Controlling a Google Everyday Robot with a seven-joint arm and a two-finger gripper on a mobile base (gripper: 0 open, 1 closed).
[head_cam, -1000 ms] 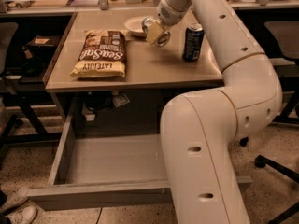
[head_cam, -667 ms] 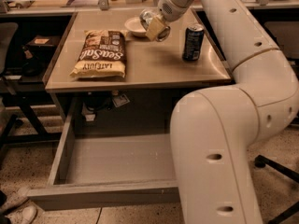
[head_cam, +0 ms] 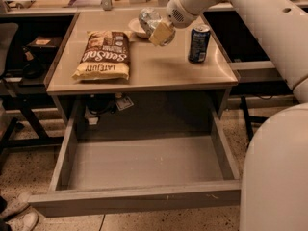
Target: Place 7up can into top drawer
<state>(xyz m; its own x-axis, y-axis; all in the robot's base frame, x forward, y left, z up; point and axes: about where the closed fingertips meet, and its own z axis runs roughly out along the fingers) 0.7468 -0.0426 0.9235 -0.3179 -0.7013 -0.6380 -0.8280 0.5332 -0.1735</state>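
The 7up can (head_cam: 147, 18), pale and silvery, is held tilted in my gripper (head_cam: 156, 27) a little above the back middle of the tan desk top (head_cam: 159, 69). The gripper is shut on the can, and a yellowish finger pad (head_cam: 162, 33) shows at its right side. The top drawer (head_cam: 134, 196) is pulled wide open below the desk's front edge. Its grey inside (head_cam: 144, 160) holds a few small things at the back left. The gripper and can are well behind and above the drawer.
A brown sea-salt chips bag (head_cam: 102, 56) lies on the left of the desk. A dark blue can (head_cam: 198, 43) stands at the right. A white bowl (head_cam: 135, 29) sits behind the gripper. My arm's big white links (head_cam: 274, 143) fill the right side. Chairs and desks stand around.
The gripper with the can has moved up and slightly left, towards the bowl. The arm's lower link has swung out to the right, uncovering more of the drawer.
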